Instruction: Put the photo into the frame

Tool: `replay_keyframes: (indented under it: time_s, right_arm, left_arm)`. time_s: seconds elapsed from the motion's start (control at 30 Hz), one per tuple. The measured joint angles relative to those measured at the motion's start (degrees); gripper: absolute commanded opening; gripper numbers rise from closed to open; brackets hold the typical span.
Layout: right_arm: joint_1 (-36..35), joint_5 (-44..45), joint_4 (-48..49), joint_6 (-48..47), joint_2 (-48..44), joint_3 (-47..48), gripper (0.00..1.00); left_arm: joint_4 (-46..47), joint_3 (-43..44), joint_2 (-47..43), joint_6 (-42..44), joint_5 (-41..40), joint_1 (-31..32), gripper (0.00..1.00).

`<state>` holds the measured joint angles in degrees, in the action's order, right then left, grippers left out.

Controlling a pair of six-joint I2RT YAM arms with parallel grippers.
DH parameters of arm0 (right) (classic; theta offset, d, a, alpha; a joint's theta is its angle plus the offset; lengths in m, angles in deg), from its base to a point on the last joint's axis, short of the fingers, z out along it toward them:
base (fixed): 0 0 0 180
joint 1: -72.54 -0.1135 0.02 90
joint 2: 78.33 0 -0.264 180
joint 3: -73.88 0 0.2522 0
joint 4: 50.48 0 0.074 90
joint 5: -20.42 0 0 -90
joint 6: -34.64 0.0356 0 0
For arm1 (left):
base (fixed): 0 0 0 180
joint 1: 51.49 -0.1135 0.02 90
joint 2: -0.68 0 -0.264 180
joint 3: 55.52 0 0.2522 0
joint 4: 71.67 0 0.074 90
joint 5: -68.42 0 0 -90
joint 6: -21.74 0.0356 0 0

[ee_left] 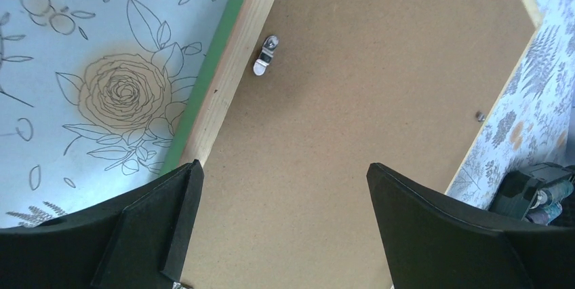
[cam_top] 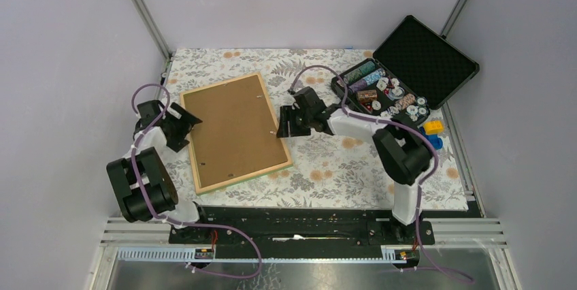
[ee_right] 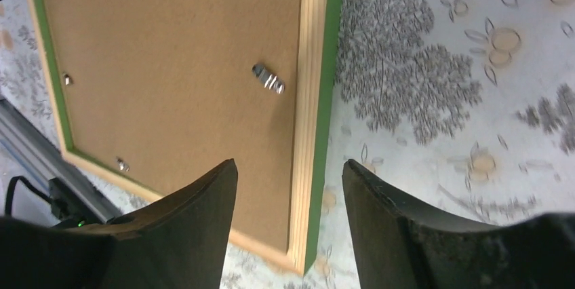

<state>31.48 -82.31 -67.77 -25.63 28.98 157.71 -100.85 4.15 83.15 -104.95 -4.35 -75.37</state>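
The frame (cam_top: 241, 177) lies face down on the floral cloth, wood back up, with its green face edge showing in the wrist views (ee_left: 234, 72) (ee_right: 313, 99). The brown fibreboard backing panel (cam_top: 233, 126) fills it, held by small metal clips (ee_left: 265, 56) (ee_right: 268, 79). The photo is not in view. My left gripper (cam_top: 185, 121) is open over the frame's left edge, with the backing panel between its jaws (ee_left: 283, 167). My right gripper (cam_top: 280, 125) is open over the frame's right edge, straddling the wood rim near a corner (ee_right: 289, 163). Both are empty.
A black hinged case of chips (cam_top: 381, 89) stands open at the back right, its lid (cam_top: 425, 52) raised. Yellow (cam_top: 433, 126) and blue (cam_top: 434, 141) blocks lie by the right arm. Walls close in both sides.
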Motion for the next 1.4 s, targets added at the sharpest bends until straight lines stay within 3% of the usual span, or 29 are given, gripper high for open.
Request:
replay_keyframes:
  time_s: [0.07,0.17,0.2,0.43,0.77,0.93,1.2,1.4]
  right_arm:
    - [0.1,-0.6,-0.6,-1.1,3.8,3.0,0.63]
    - [-0.2,-0.2,-2.1,-3.4,8.7,6.9,0.37]
    - [-0.2,-0.2,-2.4,-4.1,9.2,7.0,0.33]
    - [-1.4,-0.2,-3.0,-5.1,10.0,7.7,0.31]
    - [-3.7,4.2,-6.0,-5.7,10.0,9.3,0.37]
    - [-4.0,4.7,-6.3,-6.6,10.0,9.4,0.4]
    - [-4.0,1.9,-8.3,-7.1,10.0,9.5,0.64]
    - [-3.2,-0.4,-8.7,-7.0,10.0,9.5,0.72]
  left_arm:
    - [0.0,0.0,1.5,0.0,0.6,0.0,0.99]
    - [0.6,0.0,2.4,-0.3,1.6,-0.1,0.99]
    - [0.7,0.0,2.5,-0.4,1.7,-0.1,0.99]
    - [4.1,-0.3,6.0,-1.9,6.1,0.0,0.99]
    - [11.4,-0.3,9.9,-5.0,14.4,0.1,0.98]
    - [10.0,-0.3,8.5,-3.8,13.6,0.7,0.99]
    - [3.2,-0.2,-2.1,0.9,7.2,-0.8,0.99]
    - [3.3,-0.2,3.6,-0.4,5.6,-6.0,0.99]
